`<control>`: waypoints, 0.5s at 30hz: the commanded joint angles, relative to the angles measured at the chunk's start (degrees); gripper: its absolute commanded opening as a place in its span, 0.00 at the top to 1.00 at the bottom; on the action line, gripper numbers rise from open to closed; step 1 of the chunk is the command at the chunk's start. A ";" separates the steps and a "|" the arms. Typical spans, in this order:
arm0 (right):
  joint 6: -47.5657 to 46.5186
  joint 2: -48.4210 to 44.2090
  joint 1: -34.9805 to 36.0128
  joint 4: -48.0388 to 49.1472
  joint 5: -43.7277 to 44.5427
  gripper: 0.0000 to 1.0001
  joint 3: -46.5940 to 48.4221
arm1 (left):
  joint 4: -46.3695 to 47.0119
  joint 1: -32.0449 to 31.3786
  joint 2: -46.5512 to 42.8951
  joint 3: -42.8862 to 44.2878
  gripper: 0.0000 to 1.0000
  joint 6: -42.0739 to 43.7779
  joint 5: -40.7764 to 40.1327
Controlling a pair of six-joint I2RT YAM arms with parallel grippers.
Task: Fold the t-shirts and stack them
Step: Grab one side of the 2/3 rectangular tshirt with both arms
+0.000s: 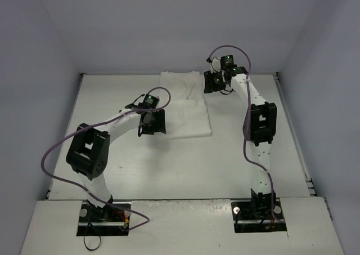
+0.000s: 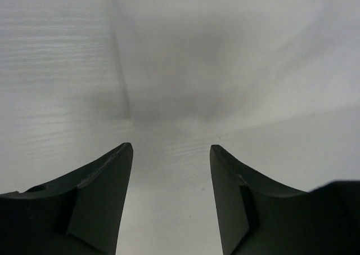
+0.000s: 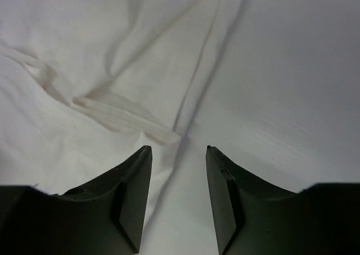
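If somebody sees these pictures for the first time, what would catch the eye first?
First comes the white t-shirt, lying partly folded and wrinkled at the far middle of the white table, with no print showing. Next come the two black-and-white arms on either side of it. The left tool is open at the shirt's left edge, and the right tool is open at its far right corner.

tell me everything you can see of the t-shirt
The t-shirt is plain white, soft cotton-looking cloth; no print shows. It lies flat on the table, beyond centre, seemingly partly folded: a narrower part toward the back wall, a wider part nearer. The right wrist view shows creases and a bunched hem near its right edge; the left wrist view shows a smooth straight edge. The open left pincer is at its left edge, the open right pincer over its right edge; neither grips it.
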 commanded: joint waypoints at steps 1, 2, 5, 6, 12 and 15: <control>6.57 -20.25 2.39 7.07 12.25 0.55 -21.43 | -4.76 0.48 -9.49 5.00 0.42 -1.02 -4.18; 9.79 -24.84 2.33 9.41 14.52 0.49 -25.92 | -5.24 0.57 -9.72 4.44 0.41 -1.16 -3.92; 15.89 -30.87 2.62 13.01 17.60 0.35 -38.06 | -5.58 0.82 -9.38 2.29 0.41 -2.45 -3.29; 17.97 -33.53 2.79 13.98 18.16 0.32 -42.31 | -5.44 0.86 -8.82 1.65 0.41 -2.91 -3.20; 26.84 -43.05 5.29 20.43 21.21 0.29 -61.23 | -2.66 0.91 -4.62 -0.66 0.41 -4.00 -1.58; 29.67 -43.49 6.26 23.30 19.94 0.31 -65.01 | -2.11 0.95 -2.85 -0.40 0.42 -4.09 -1.66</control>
